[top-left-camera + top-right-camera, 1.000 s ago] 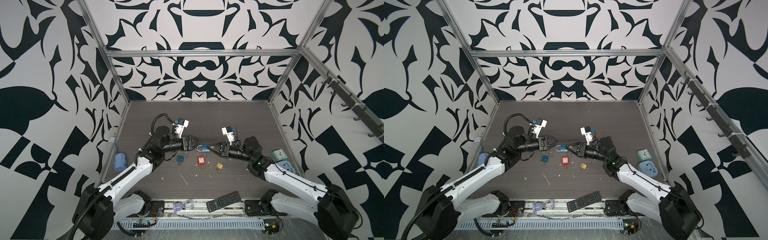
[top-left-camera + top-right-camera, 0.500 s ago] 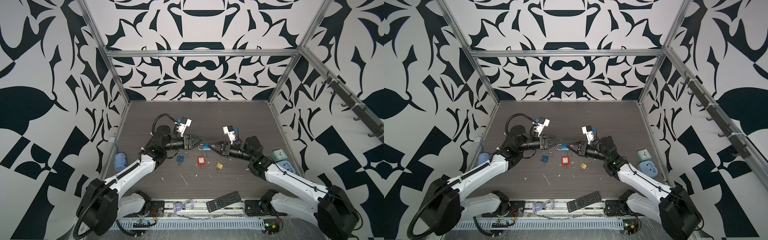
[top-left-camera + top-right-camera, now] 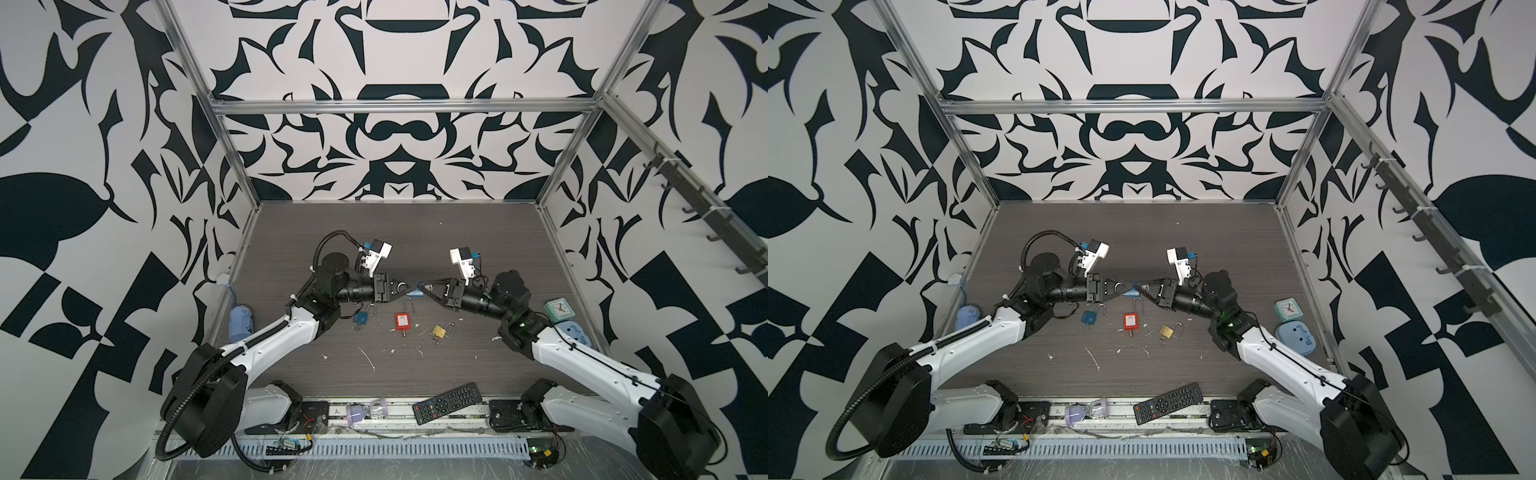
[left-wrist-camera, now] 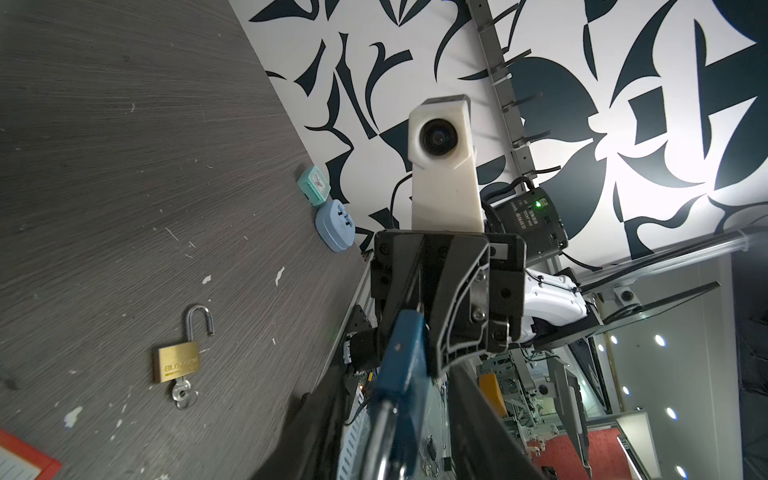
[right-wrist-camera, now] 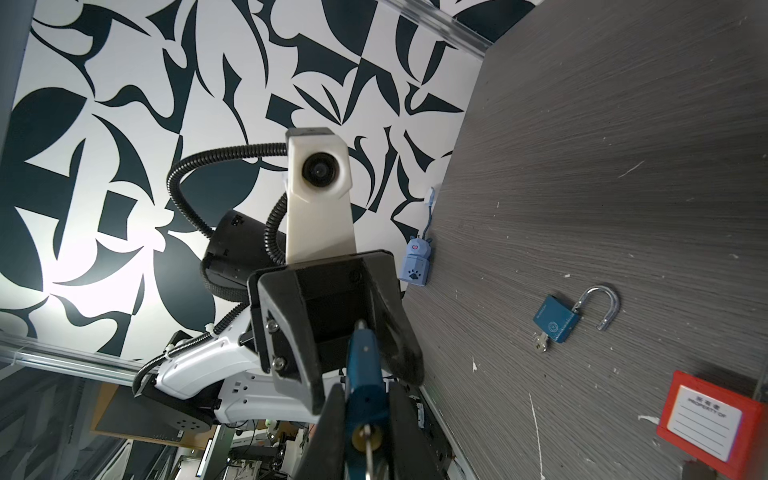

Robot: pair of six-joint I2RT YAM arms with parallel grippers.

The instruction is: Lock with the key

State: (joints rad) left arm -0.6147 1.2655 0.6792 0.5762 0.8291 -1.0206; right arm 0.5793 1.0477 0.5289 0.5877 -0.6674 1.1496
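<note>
- Landmark: red padlock [image 3: 401,322], flat on the table [image 3: 415,232], mid-field.
- Task item: held blue padlock [image 5: 362,374], raised off the table just beyond the red padlock, on the side away from the arm bases. It lies roughly level and spans the two grippers.
- Right gripper [image 3: 424,287]: jaws clenched on the body of the held blue padlock at its keyway end. The key [image 5: 366,451] sits in the keyway, pointing toward the right wrist.
- Left gripper [image 3: 406,289]: jaws stand narrow around the shackle [image 4: 380,440] end. Whether they bear on it cannot be told, nor whether the shackle is seated.
- Step in hand, as judged: take hold of the body with the left gripper, shackle between its fingers, so the right can let go.
- Handling note: the right grip should stay firm until the left has closed on the body, then open. Centre the shackle between the left jaws and close them on the body. A skewed grip could twist the body loose. Leave the key clear.
- Not in use: spare blue padlock [image 5: 557,324] on the red padlock's left-arm side, and brass padlock [image 4: 178,363] on its right-arm side. Both have open shackles.
</note>
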